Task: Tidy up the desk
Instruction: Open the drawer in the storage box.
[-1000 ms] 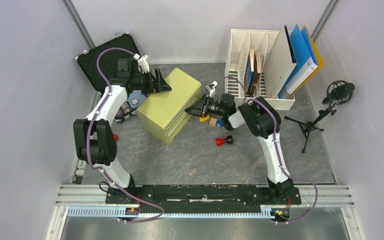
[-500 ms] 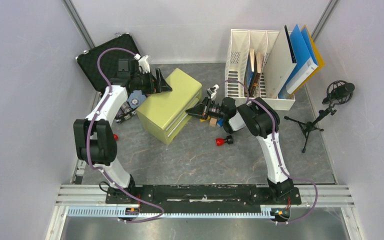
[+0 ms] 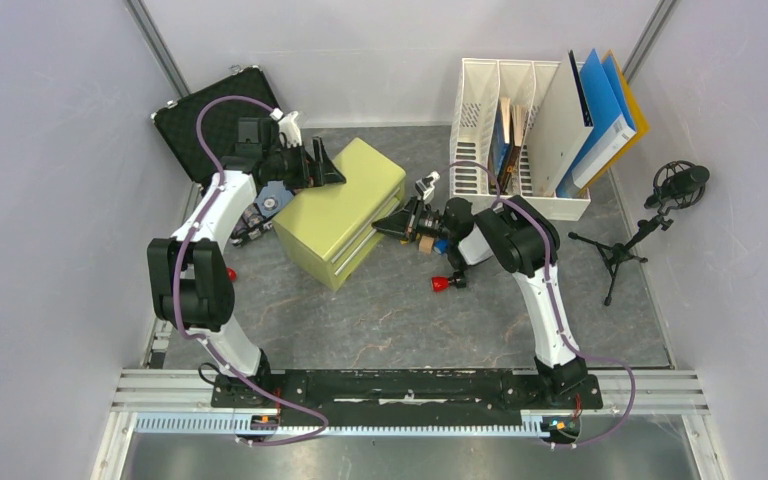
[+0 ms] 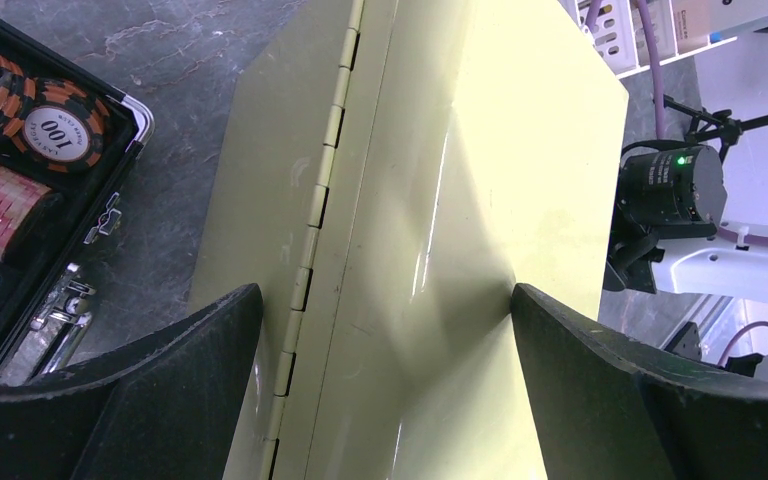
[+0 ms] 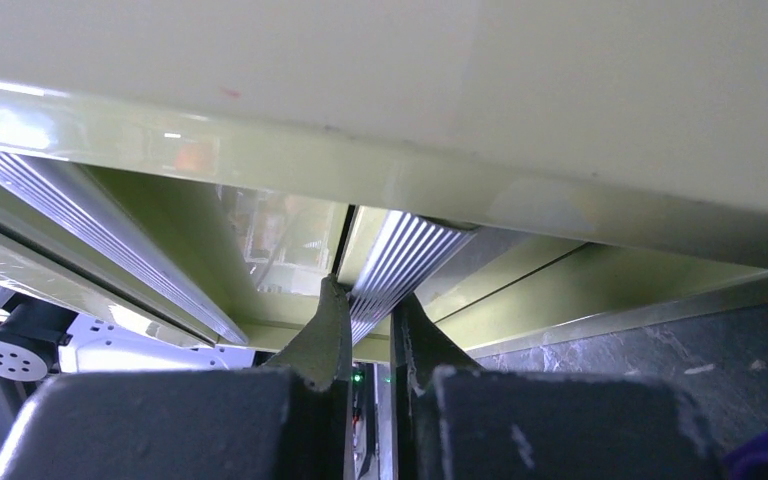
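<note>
Barely begun, by the look of it. Pinches the ribbed silver drawer handle with the right fingers, pressed almost together on it, at the front of the yellow-green cabinet. Straddles the cabinet's hinged rear edge with the left fingers, spread wide and gripping nothing; seems to brace the box. Looks like opening a drawer, presumably to take the loose bits. Cannot tell from above whether the drawer stands out.

Dark marbled table under everything, most items toward its far half. Left to do, as judged: small pieces loose near the middle, and the black case lying open at the far left corner with chips showing.

Counted:
- one cabinet
- one open case
- one white file rack with folders and books upright, apparently already sorted
- one microphone on a tripod at the right
- one red-capped piece in front of the right arm
- one small red thing by the left arm
- one tan block, with something blue beside it, partly hidden

Chip stacks too crowded to count.
</note>
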You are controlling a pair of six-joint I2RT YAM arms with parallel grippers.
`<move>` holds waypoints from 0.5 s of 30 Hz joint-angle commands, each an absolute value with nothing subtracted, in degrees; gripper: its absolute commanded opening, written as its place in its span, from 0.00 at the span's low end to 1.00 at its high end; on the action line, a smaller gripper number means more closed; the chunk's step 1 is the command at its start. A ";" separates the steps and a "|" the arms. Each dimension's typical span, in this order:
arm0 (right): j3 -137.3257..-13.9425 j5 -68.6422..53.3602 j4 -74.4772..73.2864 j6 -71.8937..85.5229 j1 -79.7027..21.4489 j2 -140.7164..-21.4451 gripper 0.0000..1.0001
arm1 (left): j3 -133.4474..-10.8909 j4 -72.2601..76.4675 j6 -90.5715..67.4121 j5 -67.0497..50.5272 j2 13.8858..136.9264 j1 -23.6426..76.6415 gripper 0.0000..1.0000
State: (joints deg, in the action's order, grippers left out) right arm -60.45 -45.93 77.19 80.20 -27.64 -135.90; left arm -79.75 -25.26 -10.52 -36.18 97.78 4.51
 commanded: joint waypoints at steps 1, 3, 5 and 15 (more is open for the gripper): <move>-58.17 -49.17 82.10 74.05 -27.77 -132.47 0.00 | -78.06 -29.28 -8.70 -30.46 100.55 5.10 0.98; -57.71 -49.22 81.92 73.68 -27.72 -132.04 0.00 | -78.14 -29.20 -8.72 -30.06 100.63 5.10 0.98; -57.49 -49.55 81.99 73.54 -27.74 -131.86 0.00 | -78.14 -29.26 -8.85 -29.73 100.72 5.10 0.98; -55.89 -50.40 83.23 72.94 -27.16 -131.16 0.00 | -78.31 -29.23 -9.23 -28.50 101.27 5.10 0.98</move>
